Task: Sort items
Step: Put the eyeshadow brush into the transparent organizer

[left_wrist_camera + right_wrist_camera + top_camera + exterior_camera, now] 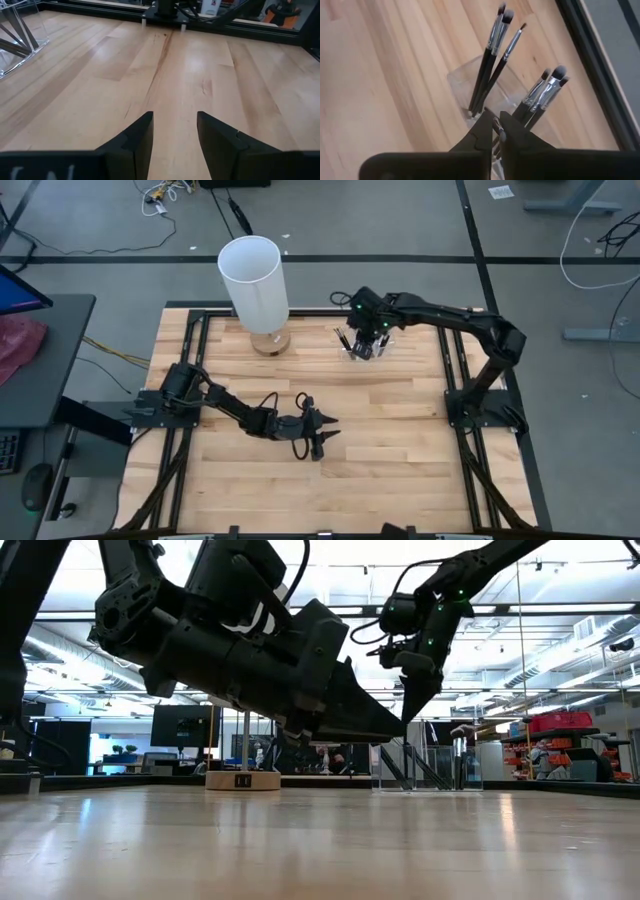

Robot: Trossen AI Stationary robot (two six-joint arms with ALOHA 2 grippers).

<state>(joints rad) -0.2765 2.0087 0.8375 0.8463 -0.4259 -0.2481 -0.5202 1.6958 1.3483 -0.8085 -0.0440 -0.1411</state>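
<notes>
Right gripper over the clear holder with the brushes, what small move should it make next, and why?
Probably a short straight lift. The right gripper is shut just above the clear holder, its fingers pinching something thin between the two brush clusters, though what they hold is hard to make out. Rising vertically should avoid knocking the leaning brushes. The left gripper waits open over bare table.

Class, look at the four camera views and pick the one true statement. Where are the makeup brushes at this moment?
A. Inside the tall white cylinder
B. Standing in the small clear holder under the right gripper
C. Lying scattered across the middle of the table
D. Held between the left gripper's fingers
B: the brushes stand bristles-up in the clear holder, directly below the right gripper; the left gripper is open over bare wood.
</notes>
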